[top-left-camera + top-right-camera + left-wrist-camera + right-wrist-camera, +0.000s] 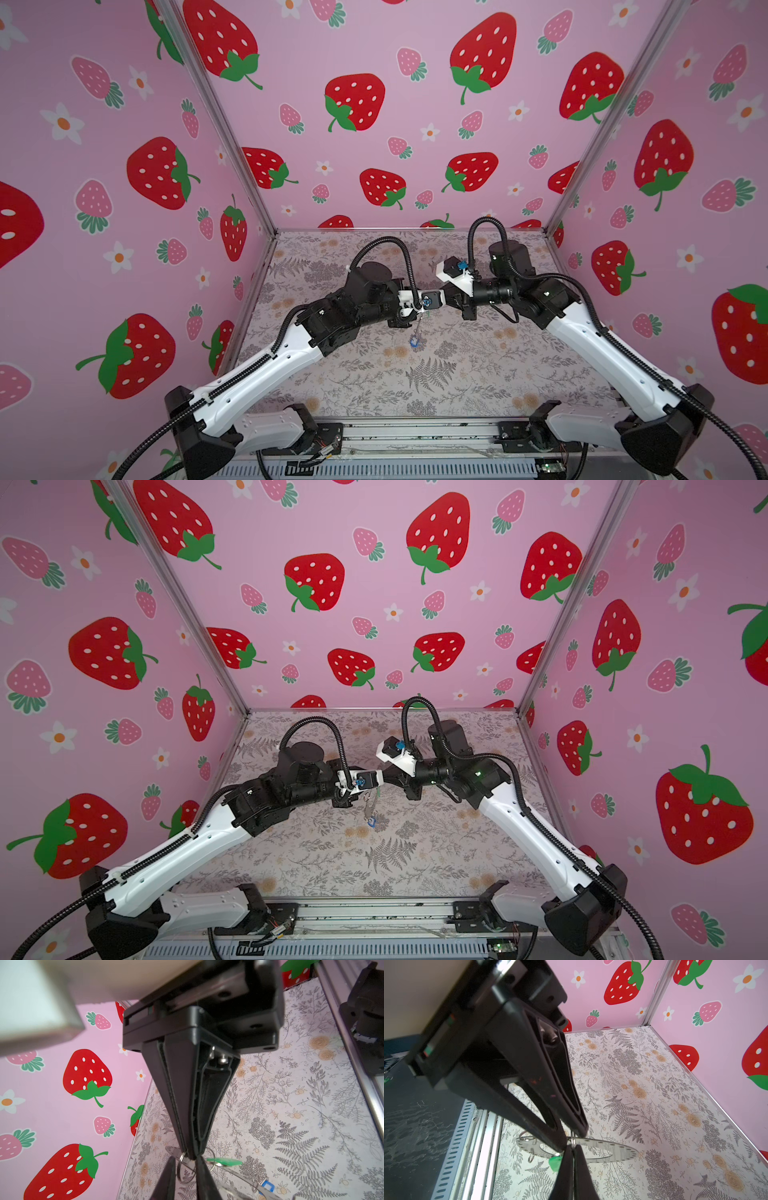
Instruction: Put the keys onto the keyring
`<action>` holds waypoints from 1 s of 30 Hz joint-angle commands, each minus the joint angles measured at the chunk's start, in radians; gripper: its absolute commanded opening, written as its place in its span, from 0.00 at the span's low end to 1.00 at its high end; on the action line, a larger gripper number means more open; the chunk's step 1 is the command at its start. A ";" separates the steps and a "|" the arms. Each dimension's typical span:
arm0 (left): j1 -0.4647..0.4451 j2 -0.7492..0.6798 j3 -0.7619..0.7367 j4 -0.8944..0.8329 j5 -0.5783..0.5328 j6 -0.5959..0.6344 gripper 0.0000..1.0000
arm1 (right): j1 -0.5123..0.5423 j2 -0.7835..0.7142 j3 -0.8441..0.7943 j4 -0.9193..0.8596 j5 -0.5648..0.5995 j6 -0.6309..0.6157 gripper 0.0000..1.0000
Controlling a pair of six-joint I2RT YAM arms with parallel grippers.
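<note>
Left claw [192,1155] facing right claw [566,1147], forearms [257,370] converging, keyring [623,1152] seemingly pinched

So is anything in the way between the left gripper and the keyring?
Nothing visible. The left gripper sits tip-first at the rim of the keyring, facing the right gripper, which holds it off the table; the green key hangs beside them.

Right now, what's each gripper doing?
Left gripper: partly open at a small wire ring by the green key.
Right gripper: closed, apparently on the edge of the keyring.
</note>
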 commanded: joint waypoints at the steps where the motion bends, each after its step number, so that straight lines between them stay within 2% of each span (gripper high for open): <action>1: 0.000 0.011 0.056 -0.008 -0.004 0.027 0.19 | 0.002 -0.022 0.002 0.028 -0.057 -0.030 0.00; 11: 0.008 0.007 0.060 -0.009 -0.004 0.036 0.18 | 0.003 -0.028 -0.010 0.028 -0.046 -0.054 0.00; 14: 0.014 0.002 0.060 -0.009 -0.003 0.031 0.24 | 0.003 -0.030 -0.012 0.030 -0.044 -0.059 0.00; 19: 0.020 -0.006 0.057 -0.008 -0.003 0.027 0.25 | 0.003 -0.031 -0.016 0.036 -0.047 -0.056 0.00; 24: 0.024 -0.018 0.053 -0.007 -0.004 0.026 0.31 | 0.003 -0.038 -0.024 0.040 -0.037 -0.060 0.00; 30: 0.035 -0.023 0.051 -0.009 0.003 0.020 0.26 | 0.003 -0.042 -0.031 0.049 -0.037 -0.057 0.00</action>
